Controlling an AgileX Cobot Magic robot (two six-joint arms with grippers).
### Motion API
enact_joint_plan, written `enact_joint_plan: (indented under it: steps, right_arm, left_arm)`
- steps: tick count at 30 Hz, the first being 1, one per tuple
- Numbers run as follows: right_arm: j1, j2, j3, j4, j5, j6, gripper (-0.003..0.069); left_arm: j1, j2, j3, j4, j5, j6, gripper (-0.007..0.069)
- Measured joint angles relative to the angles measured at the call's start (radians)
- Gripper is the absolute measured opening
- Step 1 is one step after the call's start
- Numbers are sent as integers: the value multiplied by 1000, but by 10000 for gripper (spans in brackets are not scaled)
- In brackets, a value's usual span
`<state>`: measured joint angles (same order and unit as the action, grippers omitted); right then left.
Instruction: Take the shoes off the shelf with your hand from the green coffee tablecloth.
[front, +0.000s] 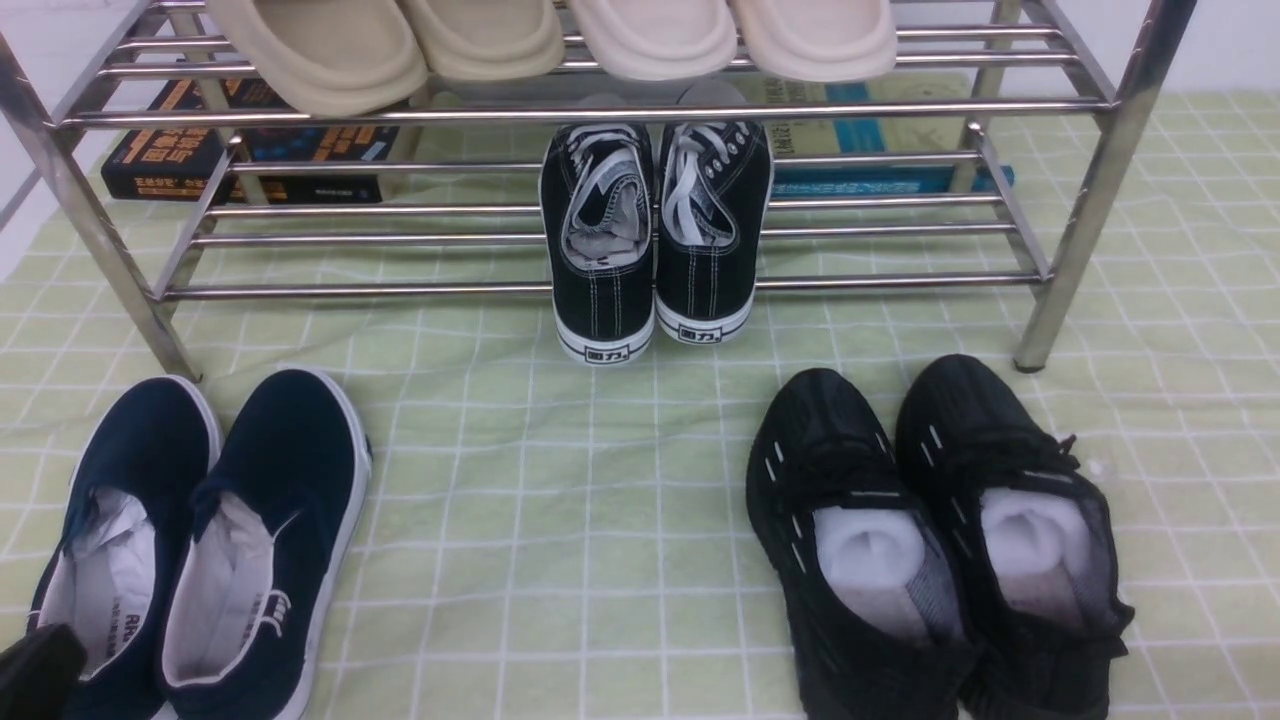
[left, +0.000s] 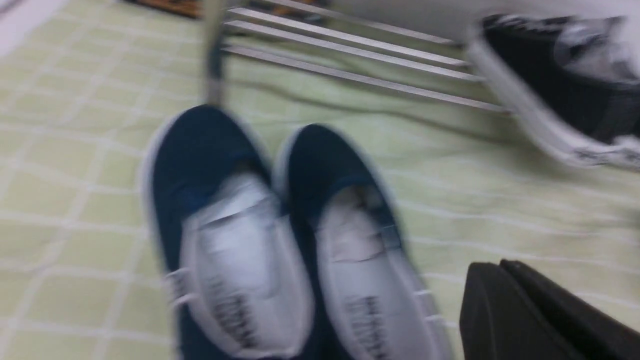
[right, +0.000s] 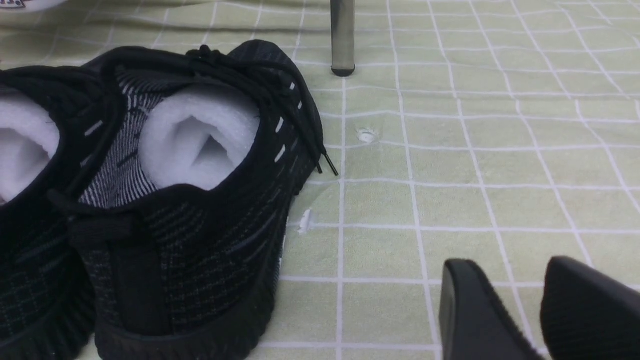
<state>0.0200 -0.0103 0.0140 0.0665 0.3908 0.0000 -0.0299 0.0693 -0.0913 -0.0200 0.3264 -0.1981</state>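
Note:
The navy slip-on shoes (front: 200, 540) stand side by side on the green checked tablecloth (front: 600, 500) at the front left, off the silver shelf (front: 400, 291). In the blurred left wrist view they (left: 280, 240) lie just beside my left gripper (left: 497, 265), whose fingers are pressed together and hold nothing. In the front view only a black bit of the left gripper (front: 40, 665) shows, at the heel of the outer shoe. My right gripper (right: 512, 265) is open and empty, low over the cloth. It is out of the front view.
Black lace-up sneakers (front: 655, 230) sit on the shelf's lower tier, heels over the front bar. Black mesh trainers (front: 930, 540) stand on the cloth at the front right, next to the right gripper (right: 190, 200). Beige slippers (front: 550, 40) fill the top tier. Books (front: 250, 150) lie behind.

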Motion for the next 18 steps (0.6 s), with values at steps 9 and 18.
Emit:
enact_joint_plan:
  steps: [9,18]
  right_arm:
    - [0,0,0,0,0,0,237]
    - [0,0,0,0,0,0,237]
  left_arm:
    - [103,-48,115,88,-12,5,33]
    - [62,-80,117,138,0,8,36]
